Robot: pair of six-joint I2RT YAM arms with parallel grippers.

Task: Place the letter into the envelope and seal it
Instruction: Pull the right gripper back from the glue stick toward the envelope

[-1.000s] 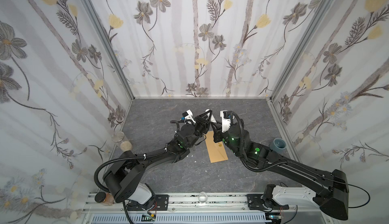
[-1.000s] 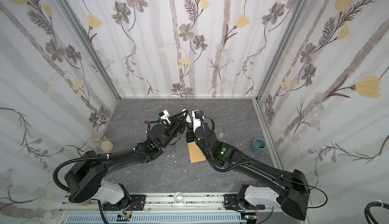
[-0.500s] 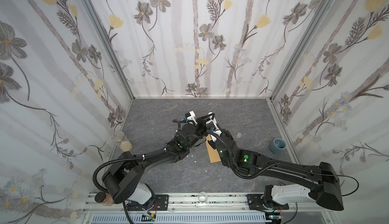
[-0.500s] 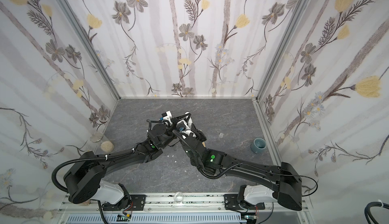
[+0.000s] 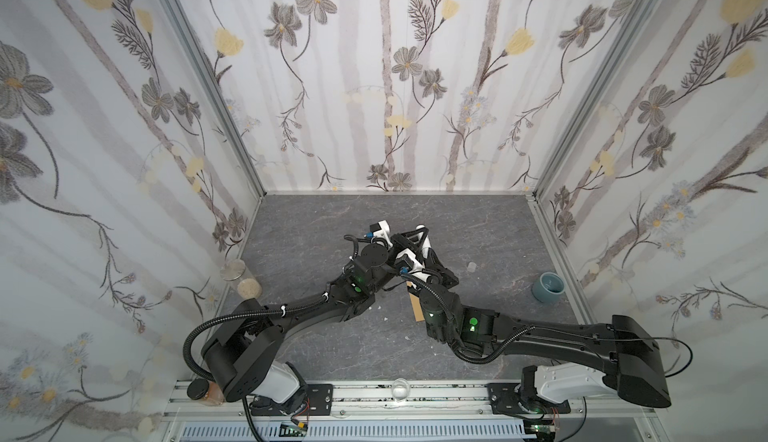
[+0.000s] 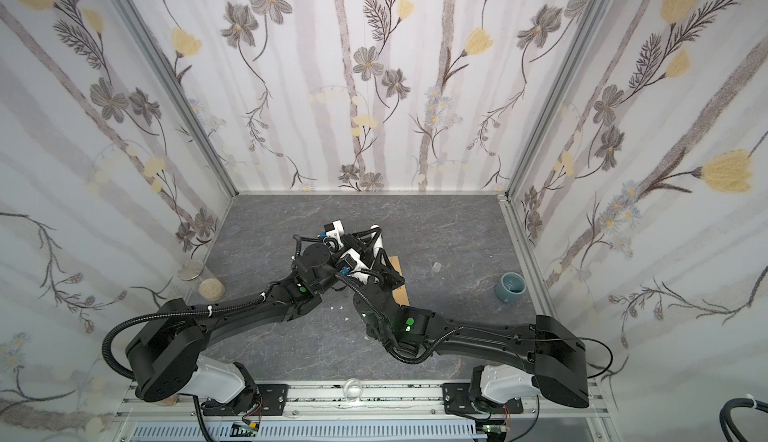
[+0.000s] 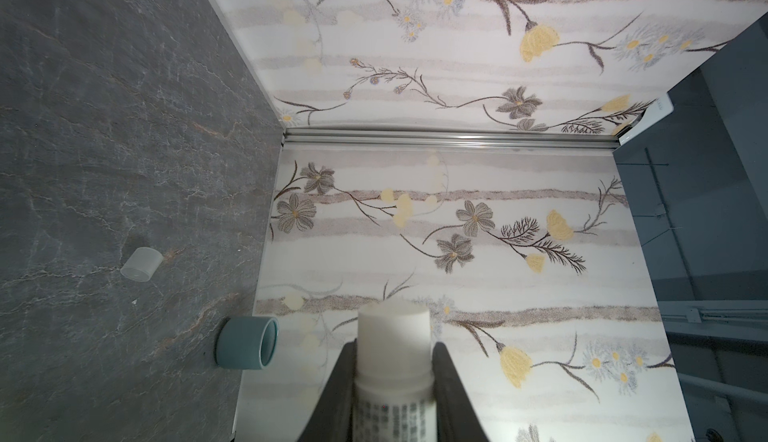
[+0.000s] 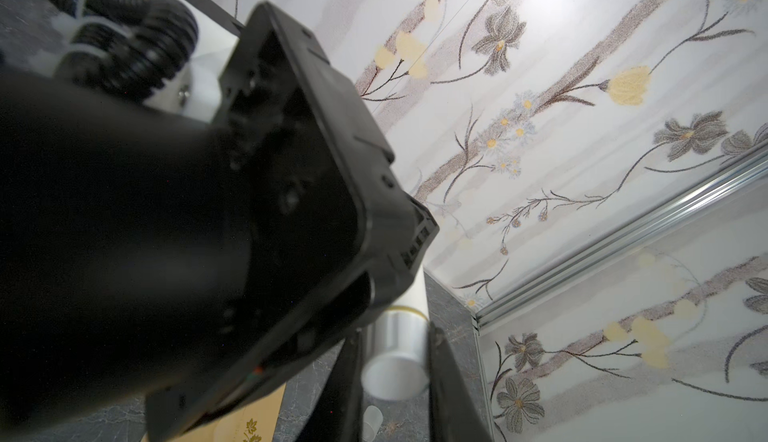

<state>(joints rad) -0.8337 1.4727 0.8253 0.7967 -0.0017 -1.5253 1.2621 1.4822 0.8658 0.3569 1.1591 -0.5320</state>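
In both top views: we note tan kraft envelope [image 6: 402,291] flat on grey slate-look tabletop [image 5: 316,228], mostly under right arm [image 6: 415,320]. 1 glazed blue-grey cup [image 5: 548,288] near right edge. Open floor toward back wall.

Left wrist: left gripper [image 7: 395,346] clamped on smooth white glue stick [image 7: 392,323]. Label print blurred, unreadable to us. Translucent cap [image 7: 141,264] lies apart on tabletop.

Right wrist: right gripper [image 8: 392,336] fingers pressed on both sides of glue stick's silver-banded base. Gold leaf sticker [image 8: 250,426] on envelope.
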